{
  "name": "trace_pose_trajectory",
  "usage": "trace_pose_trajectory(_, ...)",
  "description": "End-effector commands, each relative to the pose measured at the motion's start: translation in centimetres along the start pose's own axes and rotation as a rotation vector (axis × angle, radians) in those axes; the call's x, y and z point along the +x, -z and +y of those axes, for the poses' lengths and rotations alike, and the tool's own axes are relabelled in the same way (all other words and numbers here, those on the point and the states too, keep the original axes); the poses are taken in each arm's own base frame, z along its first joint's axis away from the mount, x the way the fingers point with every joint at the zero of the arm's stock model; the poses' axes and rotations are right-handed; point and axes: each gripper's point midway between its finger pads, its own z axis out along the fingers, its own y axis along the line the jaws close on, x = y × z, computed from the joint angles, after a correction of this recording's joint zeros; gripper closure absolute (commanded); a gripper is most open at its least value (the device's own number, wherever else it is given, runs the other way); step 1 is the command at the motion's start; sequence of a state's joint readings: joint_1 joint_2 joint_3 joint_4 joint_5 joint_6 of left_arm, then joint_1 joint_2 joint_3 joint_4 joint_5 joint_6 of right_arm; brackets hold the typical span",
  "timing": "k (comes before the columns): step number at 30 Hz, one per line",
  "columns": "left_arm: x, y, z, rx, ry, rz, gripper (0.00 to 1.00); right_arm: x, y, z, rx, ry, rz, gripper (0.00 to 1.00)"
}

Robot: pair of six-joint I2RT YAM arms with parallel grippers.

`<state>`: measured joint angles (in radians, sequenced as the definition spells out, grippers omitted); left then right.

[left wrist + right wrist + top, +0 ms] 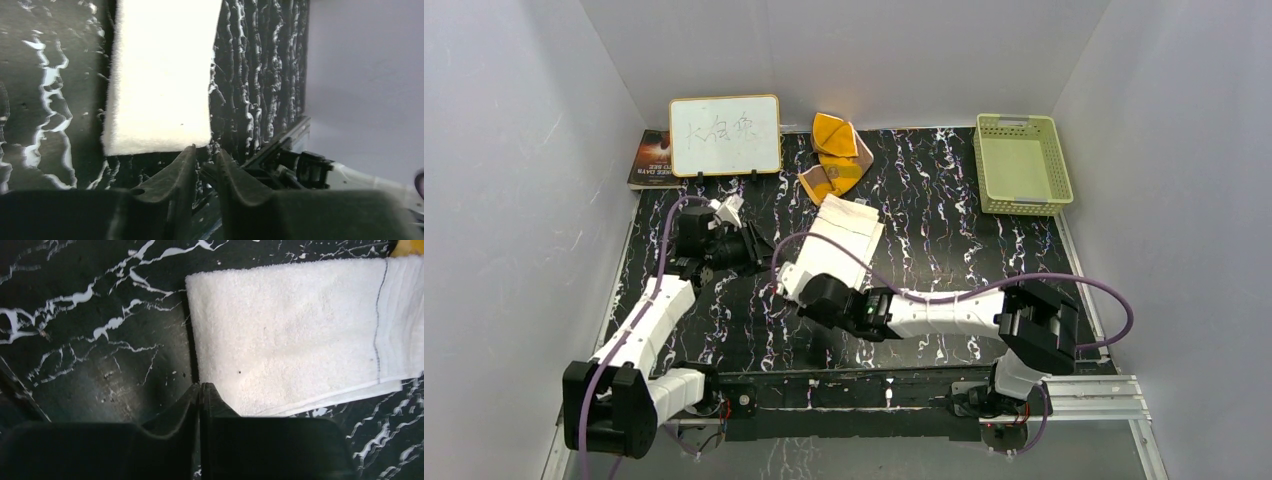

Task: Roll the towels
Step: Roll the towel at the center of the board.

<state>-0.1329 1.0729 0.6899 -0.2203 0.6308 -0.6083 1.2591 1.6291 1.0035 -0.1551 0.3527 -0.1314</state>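
Note:
A cream-white towel lies folded into a long strip in the middle of the table. It also shows in the left wrist view and the right wrist view. A crumpled orange-yellow towel lies behind it. My left gripper is raised at the strip's left side, jaws a narrow gap apart with only tabletop between, one fingertip towards the cloth's corner. My right gripper is at the strip's near end, fingers pressed together at the cloth's edge. No cloth shows between them.
A white board with writing stands at the back left, with a book behind it. A pale green basket sits at the back right. Grey walls enclose the black marbled table on three sides.

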Motion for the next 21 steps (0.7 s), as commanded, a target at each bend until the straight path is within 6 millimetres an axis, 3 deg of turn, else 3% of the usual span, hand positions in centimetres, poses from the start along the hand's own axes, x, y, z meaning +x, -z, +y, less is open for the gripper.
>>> trace_pose_trajectory(1, 0.7, -0.6, -2.1, 0.174, -0.024, 0.06, 0.94, -4.9, -0.7, -2.4, -0.07, -0.286, -0.153, 1.0)
trace_pose_trajectory(2, 1.1, -0.8, -2.1, 0.202, -0.012, 0.077, 1.0, -4.6, -1.1, -2.8, -0.087, -0.326, -0.146, 1.0)
trace_pose_trajectory(9, 3.1, -3.4, 0.3, 0.226, 0.088, 0.14, 1.0, -4.0, -3.0, -4.3, -0.199, -0.501, -0.163, 1.0)
trace_pose_trajectory(16, 3.3, -5.5, 0.8, 0.236, 0.104, 0.17, 1.0, -4.7, -3.9, -2.5, -0.348, -0.549, -0.172, 1.0)
trace_pose_trajectory(21, 4.6, -7.4, 2.3, 0.184, 0.111, 0.226, 1.0, -2.6, -5.3, -1.2, -0.388, -0.589, -0.115, 1.0)
